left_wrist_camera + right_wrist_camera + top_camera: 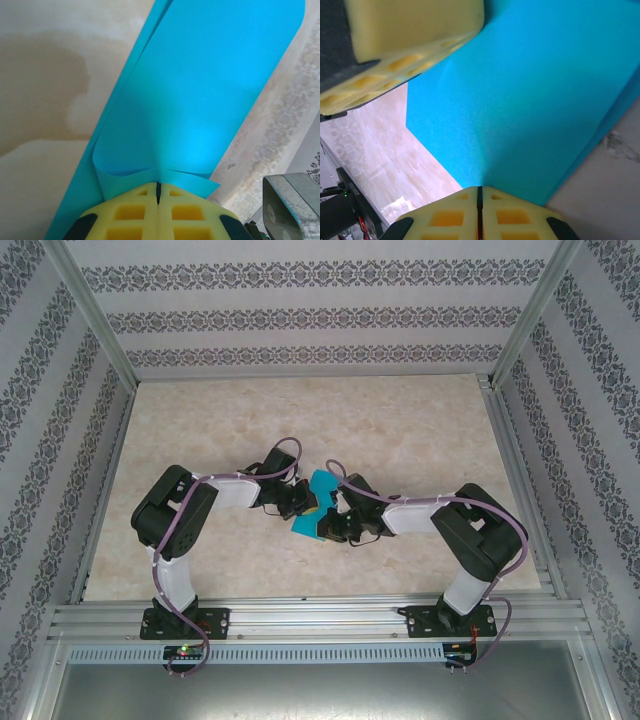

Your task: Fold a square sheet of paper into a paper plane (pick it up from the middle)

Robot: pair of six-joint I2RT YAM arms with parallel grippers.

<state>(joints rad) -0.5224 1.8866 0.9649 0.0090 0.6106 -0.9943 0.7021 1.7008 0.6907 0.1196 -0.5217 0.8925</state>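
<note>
Right now the paper [322,484] sits between the two arms over the middle of the table [300,420]. The left gripper [158,186] is pinched tight on a curled-over edge, and the right gripper [480,189] is starting to open on the far side. To my eye a fold is forming. Line the edges up evenly, grip firmly, and lay it flat before creasing.
</note>
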